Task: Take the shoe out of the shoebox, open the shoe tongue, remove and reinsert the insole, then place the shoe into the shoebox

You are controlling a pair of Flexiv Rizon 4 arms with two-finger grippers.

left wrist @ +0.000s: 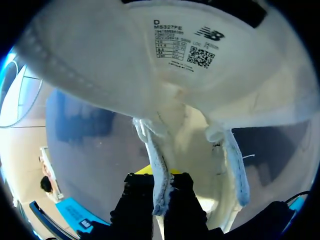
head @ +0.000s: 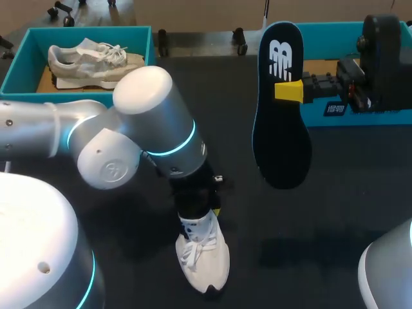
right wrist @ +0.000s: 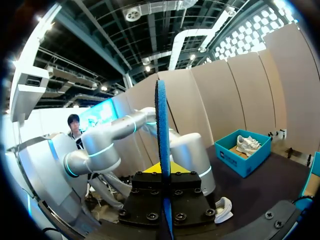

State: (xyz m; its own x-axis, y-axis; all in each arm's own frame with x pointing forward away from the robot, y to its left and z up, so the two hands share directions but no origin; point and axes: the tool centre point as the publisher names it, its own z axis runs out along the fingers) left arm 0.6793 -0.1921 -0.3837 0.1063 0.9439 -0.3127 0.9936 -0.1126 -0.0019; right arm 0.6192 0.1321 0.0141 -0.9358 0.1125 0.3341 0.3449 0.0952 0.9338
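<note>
A white shoe (head: 205, 261) stands on the black table near its front edge, toe toward me. My left gripper (head: 205, 211) comes straight down onto its opening. In the left wrist view that gripper (left wrist: 159, 187) is shut on a white edge strip of the shoe's upper (left wrist: 156, 165), with the labelled underside of the tongue (left wrist: 180, 47) just ahead. My right gripper (head: 289, 91) is shut on the dark insole (head: 280, 116), which it holds up in the air over the table's back right. In the right wrist view the insole (right wrist: 161, 125) stands edge-on between the fingers of this gripper (right wrist: 163, 172).
A teal shoebox (head: 16, 64) at the back left holds a second white shoe (head: 90, 56). Another teal box (head: 360, 112) sits at the back right, partly behind my right arm. My left arm's elbow (head: 145, 122) spans the table's left middle.
</note>
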